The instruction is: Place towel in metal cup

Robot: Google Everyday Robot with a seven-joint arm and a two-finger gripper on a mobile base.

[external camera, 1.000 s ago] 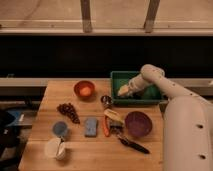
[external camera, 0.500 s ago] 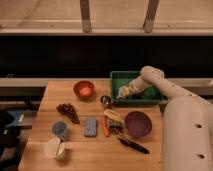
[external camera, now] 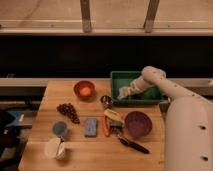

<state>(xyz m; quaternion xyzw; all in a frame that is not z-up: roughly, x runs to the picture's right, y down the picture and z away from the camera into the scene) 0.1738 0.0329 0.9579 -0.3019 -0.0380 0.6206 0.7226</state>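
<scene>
The small metal cup (external camera: 106, 101) stands on the wooden table (external camera: 45, 120), just left of the green bin (external camera: 145, 80). My gripper (external camera: 124, 93) is at the end of the white arm (external camera: 165, 90). It reaches down into the left front corner of the bin, a short way right of the cup. A pale patch sits at the gripper's tip. I cannot tell whether it is the towel or part of the gripper. No towel shows clearly anywhere else.
An orange bowl (external camera: 84, 90), dark grapes (external camera: 67, 111), a blue cup (external camera: 60, 129), a blue sponge (external camera: 91, 127), a white mug (external camera: 55, 148), a banana (external camera: 112, 115), a purple bowl (external camera: 138, 123) and a black tool (external camera: 132, 145) lie on the table. A dark wall runs behind.
The gripper has shifted slightly left and down inside the green bin, toward the bin's front left corner. Nothing else on the table has moved.
</scene>
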